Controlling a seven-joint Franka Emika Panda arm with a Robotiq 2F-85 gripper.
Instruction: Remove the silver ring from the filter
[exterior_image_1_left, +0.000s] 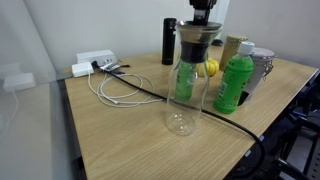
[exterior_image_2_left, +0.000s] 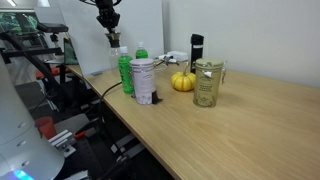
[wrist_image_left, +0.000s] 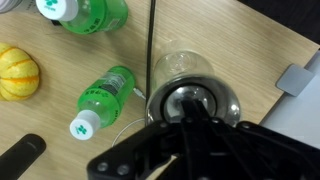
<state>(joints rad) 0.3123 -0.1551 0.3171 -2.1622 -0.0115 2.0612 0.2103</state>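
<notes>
The silver ring (wrist_image_left: 232, 102) sits as a shiny band round the top of the dark conical filter (wrist_image_left: 172, 103). In an exterior view the ring (exterior_image_1_left: 194, 31) and filter (exterior_image_1_left: 193, 45) stand over the mouth of the clear glass carafe (exterior_image_1_left: 183, 100). My gripper (exterior_image_1_left: 203, 13) hangs directly above them. In the wrist view its dark fingers (wrist_image_left: 190, 112) run together as one narrow bar over the filter's middle and look shut. Whether they pinch anything is hidden. It also shows in an exterior view (exterior_image_2_left: 109, 20), with the filter (exterior_image_2_left: 114, 40) just below.
Two green bottles (wrist_image_left: 105, 95) (wrist_image_left: 88, 12), a yellow gourd (wrist_image_left: 18, 72), a black flask (exterior_image_1_left: 168, 40) and two lidded tins (exterior_image_1_left: 262, 65) stand close round the carafe. A black cable (exterior_image_1_left: 150, 95) and white cords (exterior_image_1_left: 110, 85) cross the wooden table (exterior_image_1_left: 120, 140).
</notes>
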